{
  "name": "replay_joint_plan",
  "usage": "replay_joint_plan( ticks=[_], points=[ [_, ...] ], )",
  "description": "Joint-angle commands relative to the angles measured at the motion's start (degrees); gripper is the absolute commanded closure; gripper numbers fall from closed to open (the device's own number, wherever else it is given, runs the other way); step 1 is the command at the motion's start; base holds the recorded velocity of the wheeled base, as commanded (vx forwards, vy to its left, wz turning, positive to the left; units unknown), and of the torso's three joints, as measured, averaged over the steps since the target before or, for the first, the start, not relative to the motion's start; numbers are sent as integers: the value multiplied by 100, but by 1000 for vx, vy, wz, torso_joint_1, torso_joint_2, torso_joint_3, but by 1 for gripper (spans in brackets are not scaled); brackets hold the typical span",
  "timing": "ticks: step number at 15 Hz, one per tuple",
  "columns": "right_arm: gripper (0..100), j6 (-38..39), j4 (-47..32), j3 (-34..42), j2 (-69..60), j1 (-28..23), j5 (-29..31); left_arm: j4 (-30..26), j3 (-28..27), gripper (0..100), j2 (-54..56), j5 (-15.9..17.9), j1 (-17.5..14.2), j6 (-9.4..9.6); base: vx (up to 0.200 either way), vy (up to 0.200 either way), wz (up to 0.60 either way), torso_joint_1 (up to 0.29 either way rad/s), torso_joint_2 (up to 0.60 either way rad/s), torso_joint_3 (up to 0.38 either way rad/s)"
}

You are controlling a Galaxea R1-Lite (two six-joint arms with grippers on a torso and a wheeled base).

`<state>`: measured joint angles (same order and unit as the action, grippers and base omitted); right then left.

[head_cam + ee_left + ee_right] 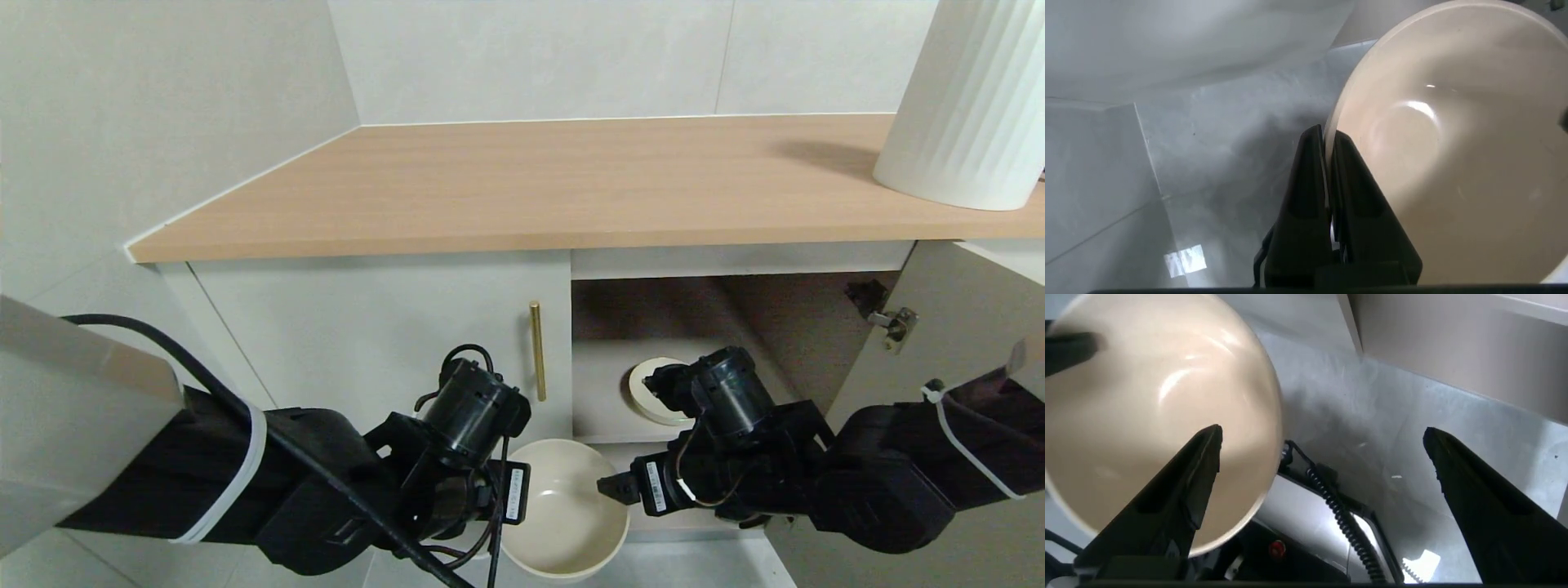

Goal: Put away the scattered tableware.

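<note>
A cream bowl [563, 510], mouth facing up, is gripped at its rim by the left end effector [1328, 143]; the right end effector [1321, 433] is held open alongside.

One cream bowl [563, 514], one pale round dish [647, 385], one white ribbed container [971, 106], two end effectors [1331, 159] [1323, 437].

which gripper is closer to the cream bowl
Left. The left gripper is shut on the rim of the cream bowl; the right gripper is open beside the opposite rim.
</note>
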<state>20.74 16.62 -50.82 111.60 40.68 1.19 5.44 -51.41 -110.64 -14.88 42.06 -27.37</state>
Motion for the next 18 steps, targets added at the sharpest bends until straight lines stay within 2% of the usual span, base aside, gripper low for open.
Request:
replay_joint_plan(
  ticks=[1, 5, 6, 18],
  points=[
    [0, 1, 17, 2, 72, 1, 4, 1, 8, 100, 60, -6, 31, -5, 0, 0, 0, 0, 0, 0],
    [0, 1, 44, -7, 151, 1, 12, 1, 8, 100, 60, -23, 31, -5, 0, 0, 0, 0, 0, 0],
    [100, 1, 61, -7, 169, 1, 12, 1, 8, 100, 60, -23, 31, -5, 0, 0, 0, 0, 0, 0],
    [100, 1, 79, 11, 160, 1, 21, 1, 17, 100, 51, -14, 48, -5, 0, 0, 0, 0, 0, 0]
  ],
)
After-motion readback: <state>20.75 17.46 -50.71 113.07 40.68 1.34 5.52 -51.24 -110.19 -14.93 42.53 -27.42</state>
